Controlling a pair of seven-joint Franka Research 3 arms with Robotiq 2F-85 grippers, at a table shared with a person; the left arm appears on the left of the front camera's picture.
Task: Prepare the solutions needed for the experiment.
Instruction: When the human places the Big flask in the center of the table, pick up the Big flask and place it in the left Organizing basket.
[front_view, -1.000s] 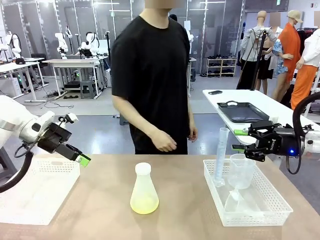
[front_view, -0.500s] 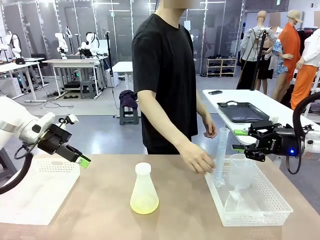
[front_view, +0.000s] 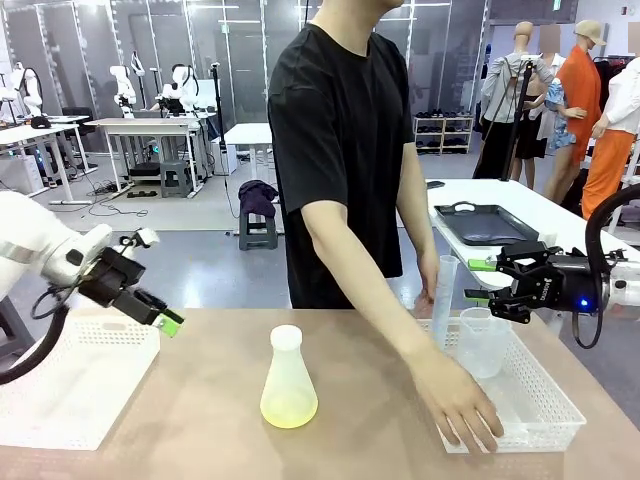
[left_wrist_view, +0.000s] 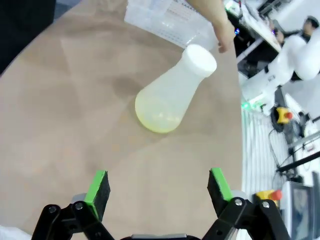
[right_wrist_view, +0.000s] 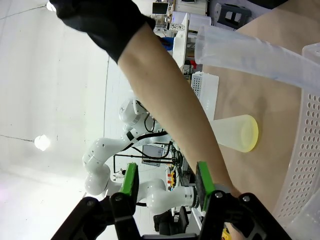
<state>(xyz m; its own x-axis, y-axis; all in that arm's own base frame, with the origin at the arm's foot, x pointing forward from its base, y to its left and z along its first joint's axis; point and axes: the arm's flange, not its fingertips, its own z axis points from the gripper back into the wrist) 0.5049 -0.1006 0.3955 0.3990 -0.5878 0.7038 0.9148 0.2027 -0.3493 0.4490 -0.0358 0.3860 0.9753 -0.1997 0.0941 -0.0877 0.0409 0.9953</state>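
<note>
1. Room: open lab hall, grey floor, white side table behind on the right carrying a black tray.
2. Table: tan, matte, flat. Wide bare stretch mid-table between the two baskets.
3. Person, black tee, at the far edge, arm reaching across. Hand over the near-left corner of the right basket, contact unclear.
4. Left basket and right basket: white perforated plastic, rectangular, one at each table end.
5. Flask: frosted plastic, conical, white cap, upright mid-table, clear of both baskets. The solutions sit as a shallow pale yellow-green layer in its base.
6. Cylinder: clear, tall, upright at the right basket's far-left end, with a clear beaker just beside it.
7. Left gripper: above the left basket's inner edge, green pads spread wide, nothing between them.
8. Right gripper: over the right basket's far side, near the cylinder top, fingers parted, grasping nothing.
</note>
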